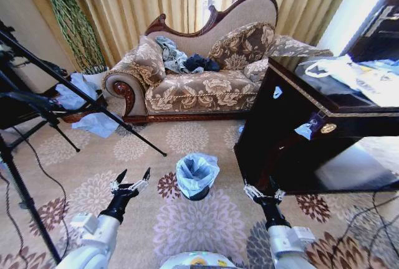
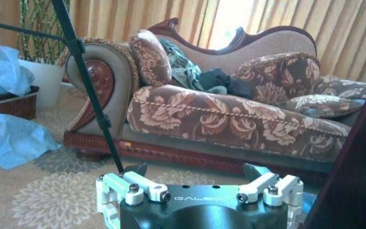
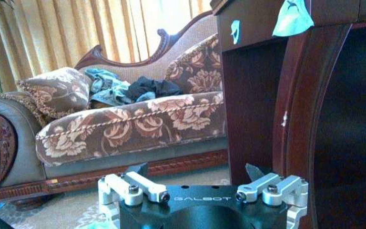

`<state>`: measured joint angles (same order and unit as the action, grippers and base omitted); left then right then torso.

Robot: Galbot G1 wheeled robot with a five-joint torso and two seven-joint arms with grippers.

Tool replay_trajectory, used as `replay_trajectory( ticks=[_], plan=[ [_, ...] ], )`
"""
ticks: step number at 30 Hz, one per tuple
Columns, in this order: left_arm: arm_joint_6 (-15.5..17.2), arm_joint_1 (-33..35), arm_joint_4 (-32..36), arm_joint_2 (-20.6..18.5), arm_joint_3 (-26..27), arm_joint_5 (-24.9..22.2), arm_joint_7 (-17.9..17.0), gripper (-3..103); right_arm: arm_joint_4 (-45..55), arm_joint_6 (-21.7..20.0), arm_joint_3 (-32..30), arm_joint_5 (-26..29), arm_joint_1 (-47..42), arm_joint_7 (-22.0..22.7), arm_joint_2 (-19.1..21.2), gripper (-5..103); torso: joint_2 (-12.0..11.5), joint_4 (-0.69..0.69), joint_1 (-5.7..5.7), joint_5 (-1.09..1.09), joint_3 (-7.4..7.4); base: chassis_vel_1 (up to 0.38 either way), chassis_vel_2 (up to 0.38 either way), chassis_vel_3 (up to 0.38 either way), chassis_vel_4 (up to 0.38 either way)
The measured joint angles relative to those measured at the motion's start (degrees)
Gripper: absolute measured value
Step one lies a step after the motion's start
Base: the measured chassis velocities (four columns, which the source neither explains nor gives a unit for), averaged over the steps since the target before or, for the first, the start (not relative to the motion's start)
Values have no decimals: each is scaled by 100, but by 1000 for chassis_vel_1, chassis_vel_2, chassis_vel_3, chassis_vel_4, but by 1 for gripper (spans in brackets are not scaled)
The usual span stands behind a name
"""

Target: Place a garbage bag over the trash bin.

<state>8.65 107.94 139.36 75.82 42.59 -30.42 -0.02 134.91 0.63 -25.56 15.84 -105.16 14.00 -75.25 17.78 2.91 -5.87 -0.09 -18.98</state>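
The trash bin (image 1: 199, 192) stands upright on the patterned carpet (image 1: 187, 138), between the two grippers and a little ahead of them, with its long axis vertical and its mouth pointing up. The garbage bag (image 1: 196, 172) is already over it: the pale blue plastic is draped around the rim and sinks into the opening, and only the black lower part of the bin shows under it.

The left gripper (image 1: 131, 180) hangs to the left of the bin, apart from it, with its fingers spread wide and holding nothing. The right gripper (image 1: 262, 192) hangs to the right of the bin, just beside the dark wooden cabinet (image 1: 299, 138), also with fingers apart and empty.

Beyond both grippers stands the floral sofa (image 1: 199, 88) with clothes (image 1: 181, 57) on its seat.
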Motion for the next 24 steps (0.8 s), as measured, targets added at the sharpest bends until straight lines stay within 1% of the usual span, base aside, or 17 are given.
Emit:
replay_trajectory(
  ticks=[24],
  plan=[
    [0, 0, 0, 0, 0, 0, 0, 100, 0, 0, 0, 0, 0, 0, 0, 100, 0, 0, 0, 0, 0, 0, 0, 0, 0]
  ],
)
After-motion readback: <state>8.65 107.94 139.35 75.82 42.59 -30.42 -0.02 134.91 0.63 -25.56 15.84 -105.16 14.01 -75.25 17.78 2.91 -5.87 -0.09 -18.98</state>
